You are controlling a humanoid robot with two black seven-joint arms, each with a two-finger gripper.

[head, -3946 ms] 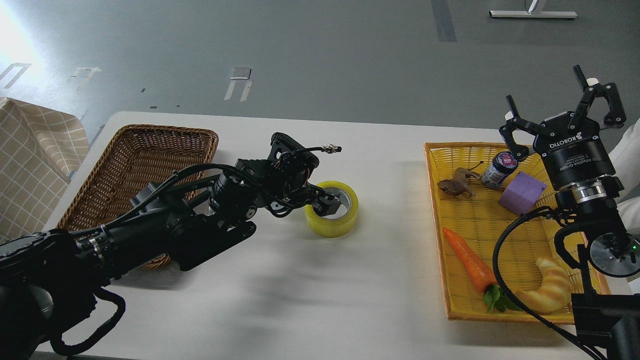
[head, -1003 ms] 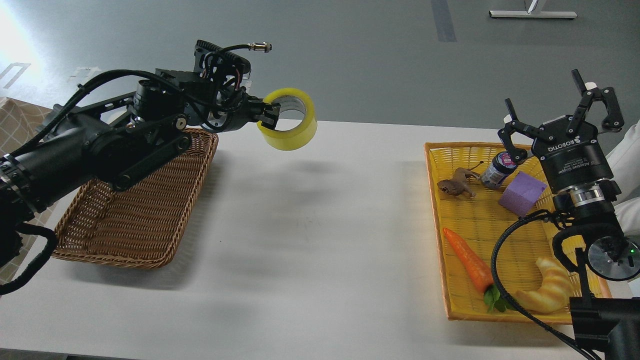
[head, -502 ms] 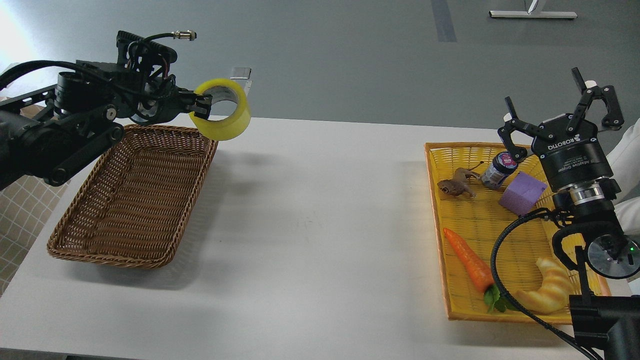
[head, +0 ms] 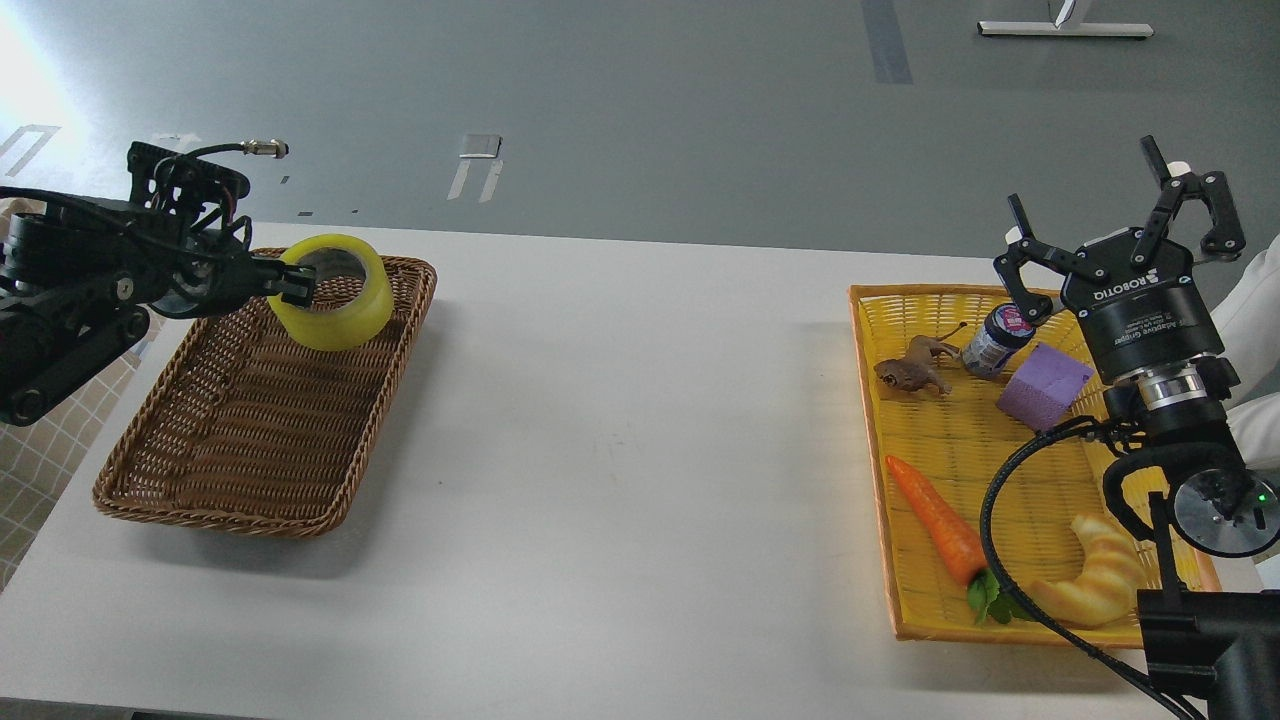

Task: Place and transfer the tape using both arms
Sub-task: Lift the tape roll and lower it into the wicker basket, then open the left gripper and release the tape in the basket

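The yellow tape roll [head: 335, 295] with a grey-white core hangs over the far part of the brown wicker basket [head: 240, 440]. My left gripper [head: 292, 281] is shut on the roll's left wall, one finger inside the core. I cannot tell whether the roll touches the basket. My right gripper [head: 1125, 235] is open and empty, fingers spread and pointing up, above the far right of the yellow tray [head: 1000, 460].
The yellow tray holds a toy animal [head: 912, 370], a small bottle [head: 995, 340], a purple block [head: 1043, 385], a carrot [head: 937, 520] and a croissant [head: 1100, 575]. The white table [head: 630, 440] lies between basket and tray. The right arm's base [head: 1200, 640] stands front right.
My left gripper lifted the tape off the table's middle, carried it left and has now lowered it over the wicker basket. The right arm has not moved.
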